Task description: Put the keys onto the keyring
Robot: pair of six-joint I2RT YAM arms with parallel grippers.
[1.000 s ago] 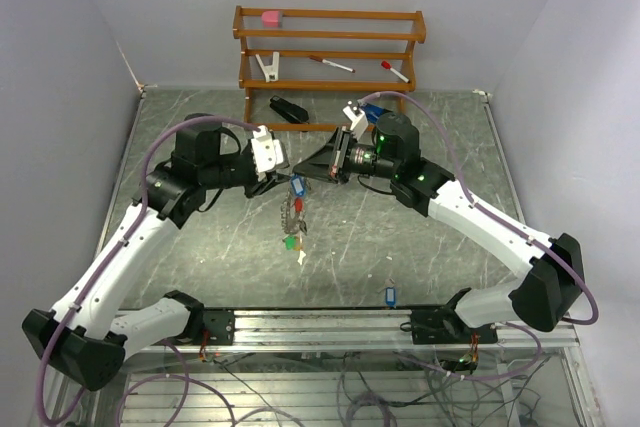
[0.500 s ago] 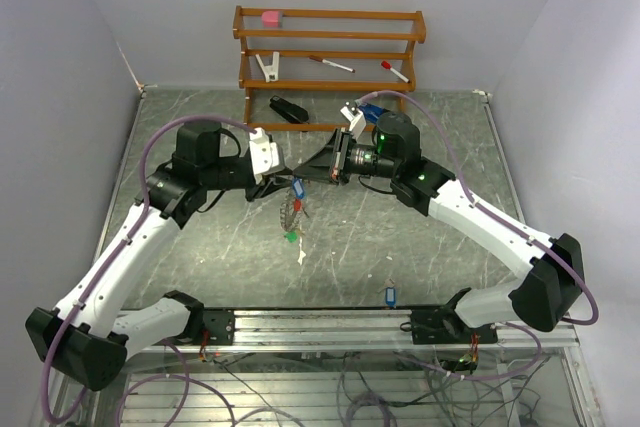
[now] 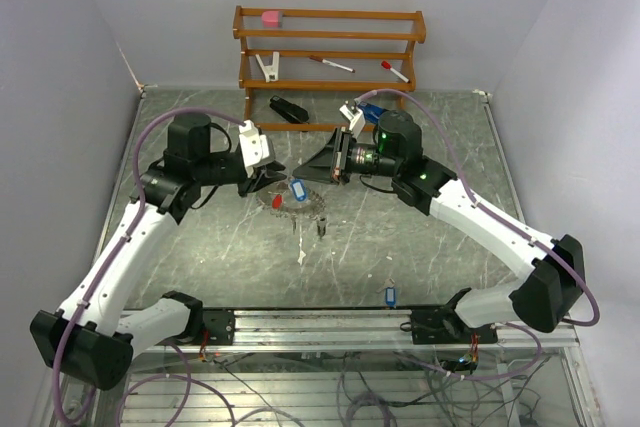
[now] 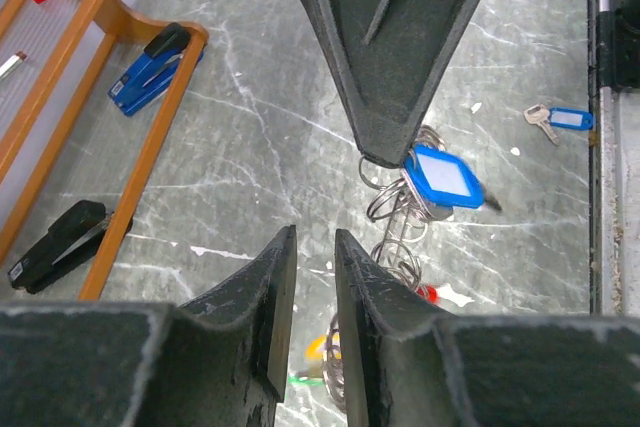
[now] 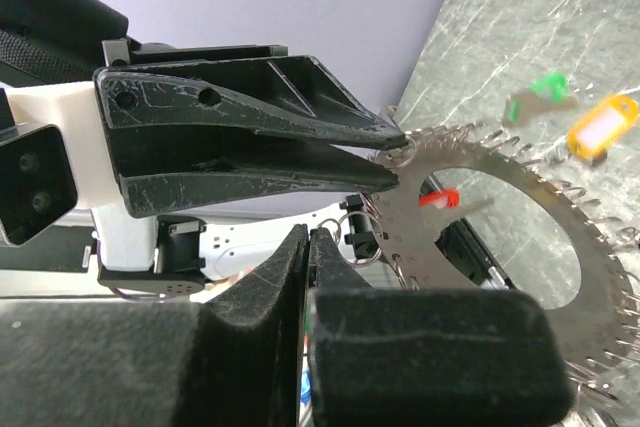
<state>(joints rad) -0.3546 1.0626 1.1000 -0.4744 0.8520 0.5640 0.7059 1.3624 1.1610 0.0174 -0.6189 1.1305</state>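
While the left gripper point(image 5: 385, 152) pinches the keyring point(image 5: 560, 277) aloft, the right gripper point(image 4: 385, 152) clamps it beside a blue-tagged key point(image 4: 442, 177).

The keyring point(image 3: 297, 203) hangs above the middle of the surface point(image 3: 420, 247), between the left claw point(image 3: 268, 180) on its left and the right claw point(image 3: 322, 169) on its right, both meeting at its top. A tagged key point(image 3: 297, 190) sits at that meeting point. A loose key point(image 3: 390, 296) lies near the front edge, right of centre. A wooden rack point(image 3: 330, 47) stands against the back edge, with a black stapler point(image 3: 288, 109) on the surface before its left part and another stapler point(image 3: 372, 113) before its right part. Two markers point(image 3: 331, 64) lie on the rack's middle shelf, a clip point(image 3: 268, 67) to their left.
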